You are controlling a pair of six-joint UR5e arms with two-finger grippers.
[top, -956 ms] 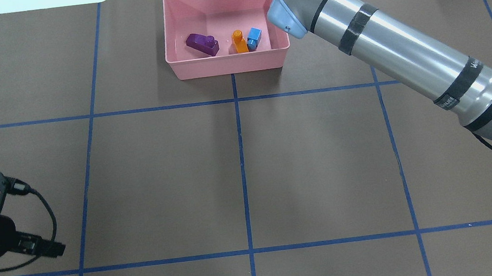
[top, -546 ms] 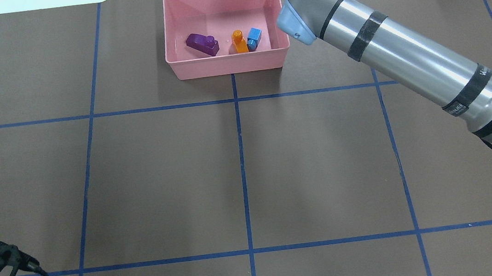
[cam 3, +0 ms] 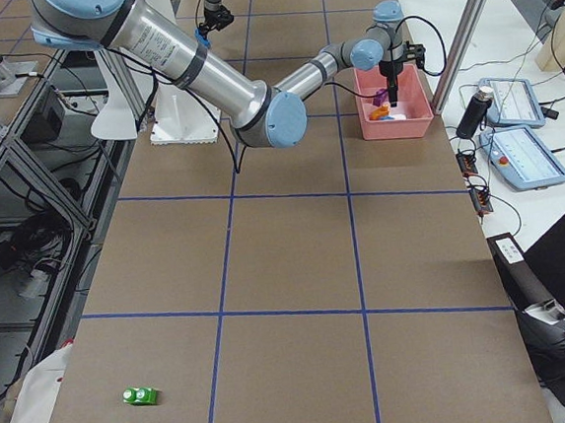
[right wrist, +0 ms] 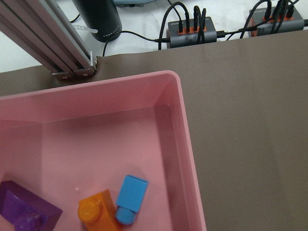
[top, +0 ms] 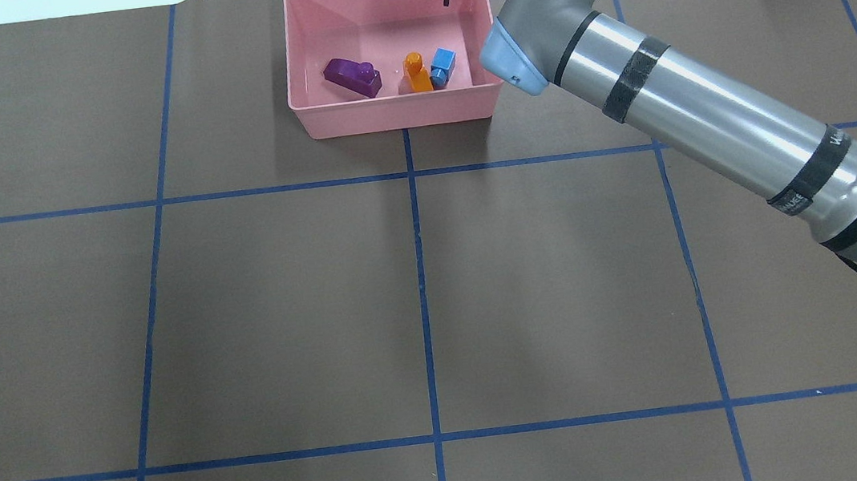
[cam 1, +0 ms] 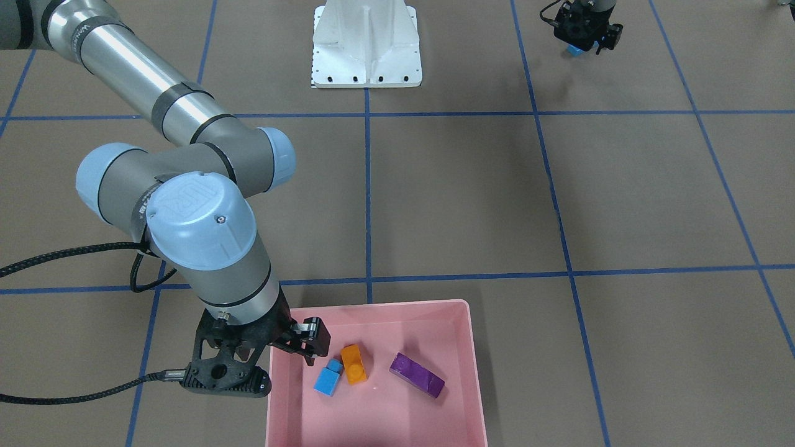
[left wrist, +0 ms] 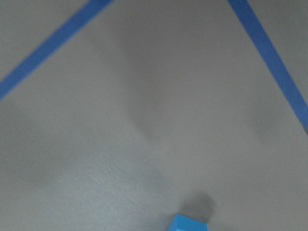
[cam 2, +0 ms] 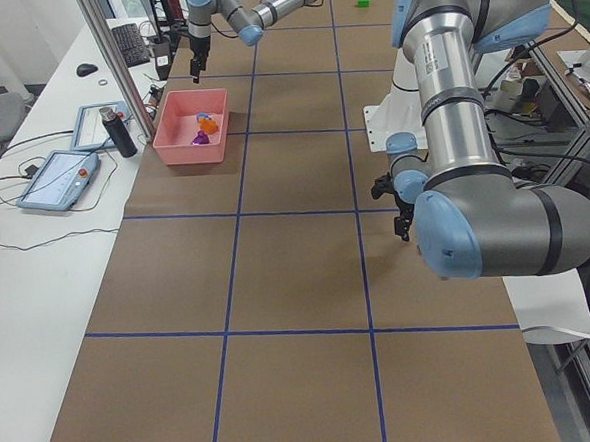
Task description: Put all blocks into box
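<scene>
blocks, five counted, places read on the overhead clock face with 12 pointing away from the robot. three are lying inside the box (top: 398,115), toward its 6 o'clock wall: one long purple block (top: 352,76), one orange block (top: 418,74), and one small blue block (top: 442,65) touching the orange at its 3 o'clock side. one green block (cam 3: 140,395) is sitting alone on the tabletop (top: 283,313), outside the overhead view and well apart from everything else. one second blue block (cam 1: 574,51) is showing just at the left jaws, at about 8 o'clock on the tabletop. whether those jaws are grasping it or hanging over it cannot be told.

box, one, sitting at 12 o'clock on the tabletop.

arms, two. the right arm (top: 704,112) is reaching over the box, its jaws hanging above the 1 o'clock corner. nothing is showing between them, but whether they are released or clenched cannot be told.

relation governing the next move, as a judgement: the green block is lying between 4 and 5 o'clock from the right jaws, far off toward the robot's edge. its long axis is running roughly along the 12-to-6 line. the right arm is standing nearer to it than the left.
</scene>
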